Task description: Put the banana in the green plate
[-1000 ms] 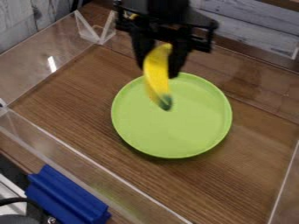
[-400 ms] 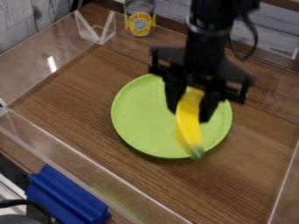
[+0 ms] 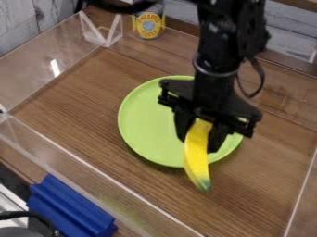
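Banana (image 3: pixel 196 159) hangs pinched in the gripper (image 3: pixel 203 126), its upper end between the fingertips, the rest angling down below them, in front of plate (image 3: pixel 150 123) and its near rim.

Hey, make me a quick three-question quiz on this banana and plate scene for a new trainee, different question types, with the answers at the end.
1. True or false: the pincer is closed on the banana.
2. Multiple choice: which thing is blue?
a) the plate
b) the object at the lower left
c) the can at the top
3. Fill in the blank: the lower end of the banana reaches out past the plate's ____, on the near side of the picture.

Key: 1. true; 2. b; 3. rim
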